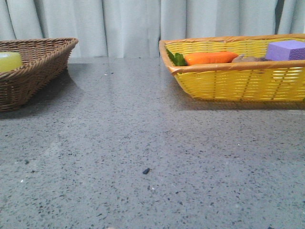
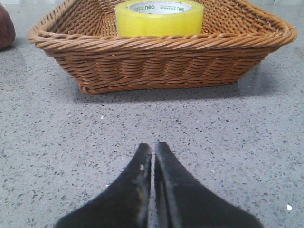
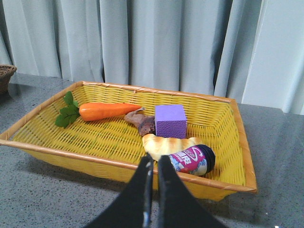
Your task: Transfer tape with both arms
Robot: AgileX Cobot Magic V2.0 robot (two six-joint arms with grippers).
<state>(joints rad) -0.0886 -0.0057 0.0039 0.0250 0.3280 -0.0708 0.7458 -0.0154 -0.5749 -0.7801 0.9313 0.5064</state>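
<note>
One roll of tape (image 2: 159, 19) — translucent yellow, white core lettered green — sits in a brown wicker basket (image 2: 161, 61); left gripper (image 2: 153, 151) and right gripper (image 3: 154, 161) both pinched closed, empty.

1. On your left, the wicker basket (image 1: 35, 67) sits at the table's (image 1: 152, 157) far left edge, with the tape (image 2: 159, 18) inside it.
2. On your right, the second basket (image 1: 238, 76) stands well apart from the first, bare table between them.
3. Inside that right basket, the carrot (image 3: 107, 110) lies toward the left, the foam block (image 3: 170, 120) just beside it to the right.
4. Nearer the basket's front wall, a bottle (image 3: 192, 160) lies on its side, touching a pale ridged piece (image 3: 161, 146).
5. A curtain (image 1: 133, 24) hangs behind both baskets.
6. The left gripper (image 2: 153, 154) sits before the wicker basket; the right gripper (image 3: 153, 164) before the other.
</note>
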